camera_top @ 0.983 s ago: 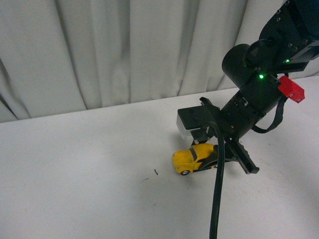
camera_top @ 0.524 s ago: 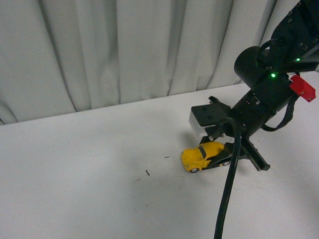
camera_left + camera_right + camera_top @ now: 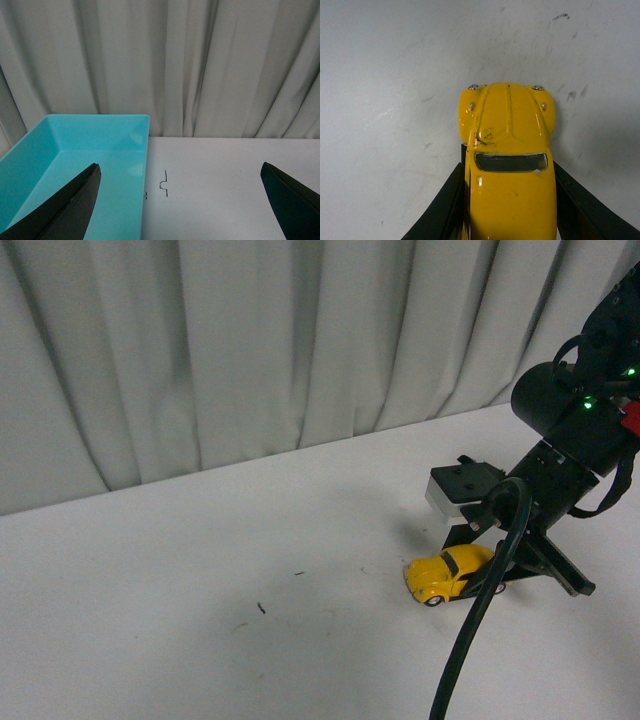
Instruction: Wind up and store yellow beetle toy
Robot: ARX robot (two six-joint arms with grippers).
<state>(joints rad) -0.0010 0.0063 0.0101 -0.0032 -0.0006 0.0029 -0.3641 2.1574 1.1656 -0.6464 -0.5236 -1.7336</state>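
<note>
1. Front view: the yellow beetle toy [image 3: 445, 576] stands on its wheels on the white table [image 3: 200, 570], towards the right side. The right tool [image 3: 476, 570] reaches down from the dark right arm and is closed around the toy's rear half, so only the rounded nose sticks out to the left. A thick black cable [image 3: 478, 630] hangs in front of the arm. A few small dark marks [image 3: 261, 608] lie on the table left of the toy, well apart from it. A pale pleated curtain [image 3: 250, 340] hangs behind the table.

2. Left wrist view: the left tool [image 3: 179, 172] is spread wide, with its two dark fingers [image 3: 70, 210] at the lower corners and nothing gripped between them. A turquoise bin [image 3: 90, 131] sits on the table, beside one finger. A small dark squiggle [image 3: 164, 183] marks the table just next to the bin's edge.

3. Right wrist view: the toy's bonnet, headlights and windscreen fill the centre. A black finger [image 3: 445, 210] presses against each flank of the body, so the right tool has the toy clamped. The table around it is scuffed and grey-white.
</note>
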